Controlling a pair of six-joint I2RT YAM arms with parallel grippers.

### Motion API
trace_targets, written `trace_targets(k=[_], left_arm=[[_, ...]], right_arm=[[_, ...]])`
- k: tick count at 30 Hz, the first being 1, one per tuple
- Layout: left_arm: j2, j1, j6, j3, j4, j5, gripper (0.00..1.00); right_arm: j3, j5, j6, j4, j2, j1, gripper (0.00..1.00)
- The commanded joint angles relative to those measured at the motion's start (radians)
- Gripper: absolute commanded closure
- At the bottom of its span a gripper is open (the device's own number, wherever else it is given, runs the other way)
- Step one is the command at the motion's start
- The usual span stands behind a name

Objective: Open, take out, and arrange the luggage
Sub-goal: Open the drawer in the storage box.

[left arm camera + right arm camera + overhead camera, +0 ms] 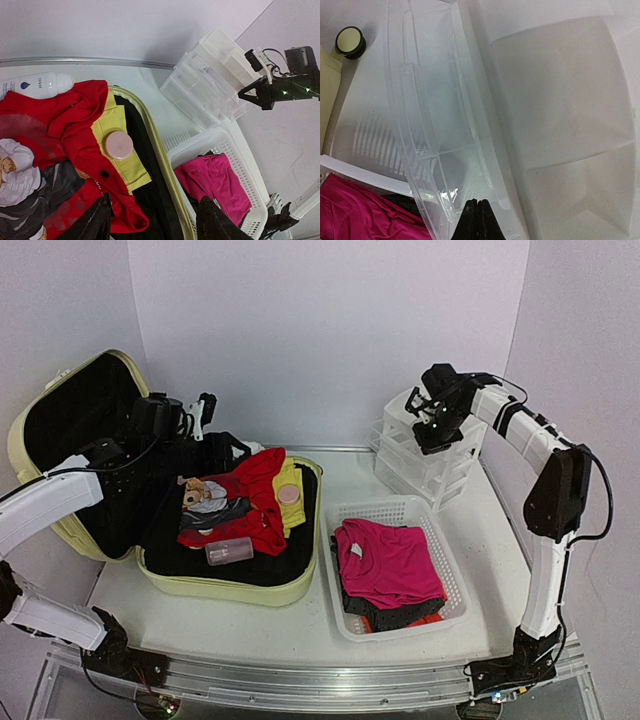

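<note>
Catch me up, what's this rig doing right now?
The luggage lies open with red clothes, a bottle and a toy inside. The left end effector hovers open above them, holding nothing. The right end effector is shut at the drawer organizer. A magenta garment sits in the basket.

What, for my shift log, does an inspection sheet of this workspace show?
Surface: white table, no spills seen.
Job's things: luggage open, lid up; clothes, toy and bottle inside.
Clutter: basket holding magenta garment; clear drawer unit behind it.
Grippers: left gripper open above luggage; right gripper shut at drawer unit.
Cables: black cables in loose loops.
Surroundings: plain white walls.
</note>
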Motion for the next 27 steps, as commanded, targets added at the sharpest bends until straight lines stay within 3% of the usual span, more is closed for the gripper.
trace_targets(k=[1, 12, 13, 16, 17, 27], left_arm=[[-0.050, 0.005, 0.054, -0.002, -0.091, -0.092, 0.41], [-0.084, 0.005, 0.072, -0.025, -0.129, -0.140, 0.40], [-0.083, 0.004, 0.074, -0.024, -0.132, -0.140, 0.40], [-0.088, 0.004, 0.075, -0.021, -0.139, -0.144, 0.40], [-0.090, 0.004, 0.076, -0.022, -0.140, -0.146, 0.40], [-0.087, 0.004, 0.079, -0.011, -0.154, -0.147, 0.40]], right_arm=[[0.049, 0.027, -0.036, 0.011, 0.032, -0.002, 1.00], [0.090, 0.040, -0.088, 0.012, 0.096, -0.001, 0.97], [0.090, 0.039, -0.092, 0.011, 0.098, -0.002, 0.94], [0.084, 0.019, -0.105, 0.009, 0.098, -0.001, 0.46], [0.082, 0.011, -0.109, 0.010, 0.095, -0.001, 0.41], [0.110, 0.096, -0.087, 0.012, 0.111, -0.001, 0.32]])
